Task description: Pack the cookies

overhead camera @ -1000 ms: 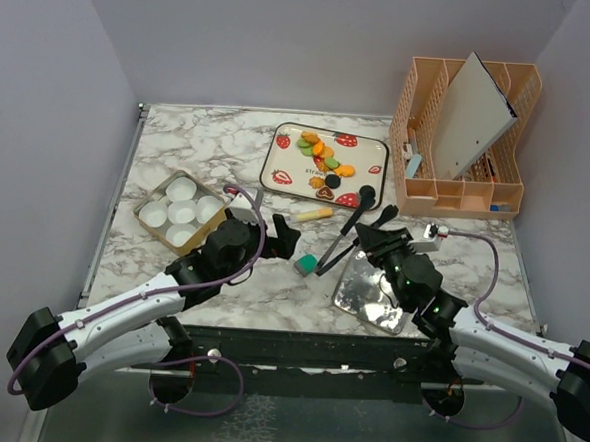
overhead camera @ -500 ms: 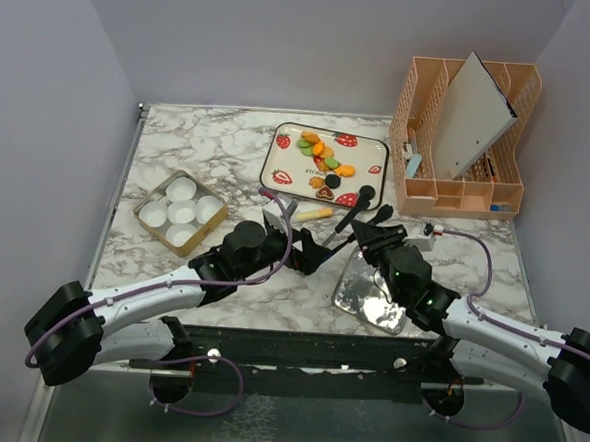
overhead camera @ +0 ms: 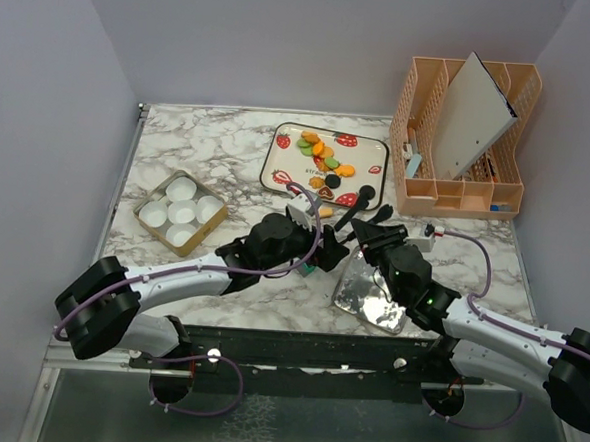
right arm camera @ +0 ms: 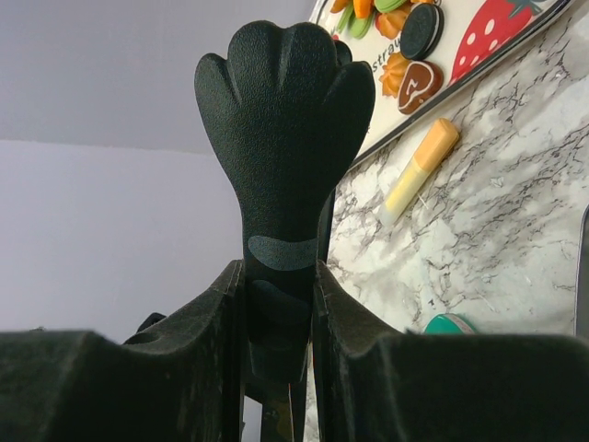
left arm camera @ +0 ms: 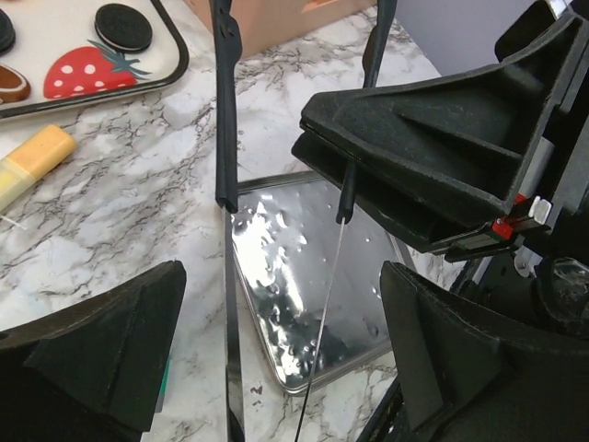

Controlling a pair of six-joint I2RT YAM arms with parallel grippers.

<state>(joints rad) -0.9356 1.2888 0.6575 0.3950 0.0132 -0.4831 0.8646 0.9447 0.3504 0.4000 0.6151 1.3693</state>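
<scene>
Zero cookies (overhead camera: 321, 157) are held; tongs (overhead camera: 347, 224) clamped in right gripper (right arm camera: 279, 276) are aimed at them, just beyond; left gripper (left arm camera: 276, 313) is spread open.

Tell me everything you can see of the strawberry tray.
The tray is a flat rectangle with rounded corners, cream with a dark rim and red strawberry prints, perhaps plastic. It lies level on the marble table, far centre. The cookies lie on it, and the black tongs reach its near right corner.
</scene>
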